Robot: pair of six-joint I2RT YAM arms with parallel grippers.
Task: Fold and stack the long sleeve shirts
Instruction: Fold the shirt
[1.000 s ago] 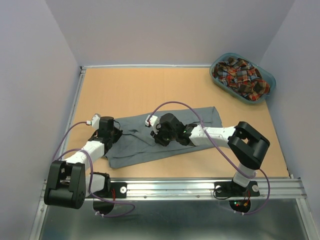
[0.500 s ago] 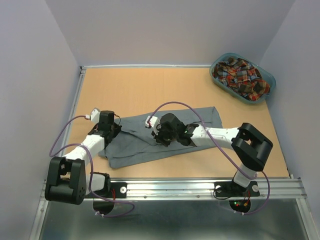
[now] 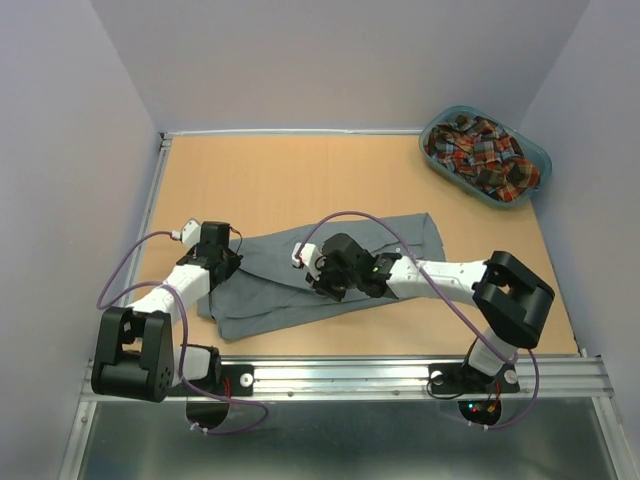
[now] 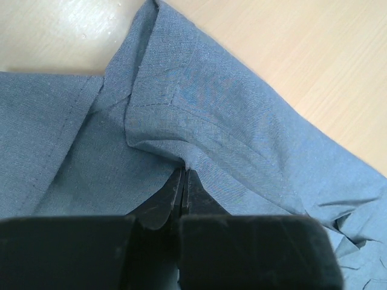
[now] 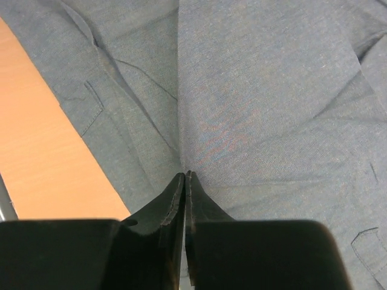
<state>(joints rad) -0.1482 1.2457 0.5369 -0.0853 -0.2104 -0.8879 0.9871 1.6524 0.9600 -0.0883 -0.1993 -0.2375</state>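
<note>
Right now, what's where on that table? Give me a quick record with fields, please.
table: light wood
grey shirt: lying rumpled toward the near edge
plaid shirt: bunched up in the basket
basket: teal, far right corner
left fingers: shut on a raised fold at the grey shirt's left end
right fingers: shut at the grey shirt's middle, seemingly pinching a crease
stack: not yet made
</note>
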